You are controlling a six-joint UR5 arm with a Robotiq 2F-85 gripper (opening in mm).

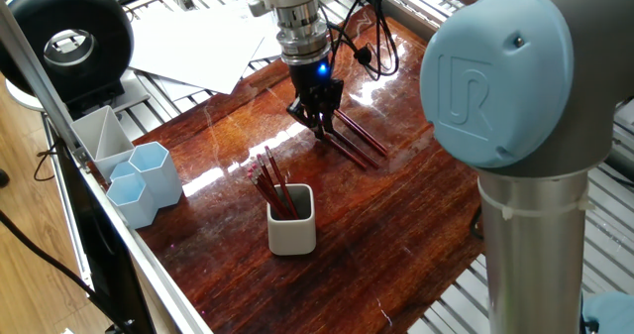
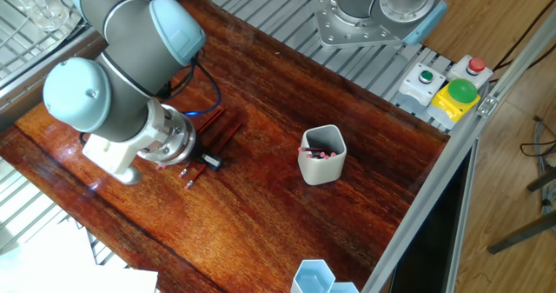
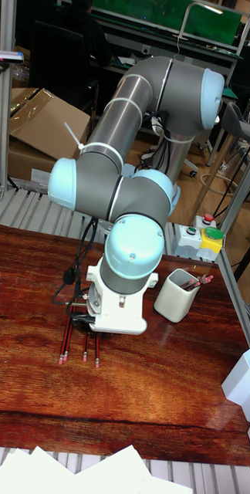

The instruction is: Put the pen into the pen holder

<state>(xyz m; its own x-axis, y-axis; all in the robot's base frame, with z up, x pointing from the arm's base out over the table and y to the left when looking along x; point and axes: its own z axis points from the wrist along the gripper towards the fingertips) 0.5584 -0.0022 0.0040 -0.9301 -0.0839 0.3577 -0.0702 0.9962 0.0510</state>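
The robot's black two-finger gripper stands low over the thin dark-red pens lying on the glossy wooden tabletop. I cannot tell if its jaws are closed. The off-white rounded-square pen holder stands well apart, already holding pens. The pens lie close together, so the jaws may catch two.

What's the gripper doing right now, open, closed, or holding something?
Gripper: down at the pens on the table; whether its jaws are closed, or whether it has gripped one, cannot be told.
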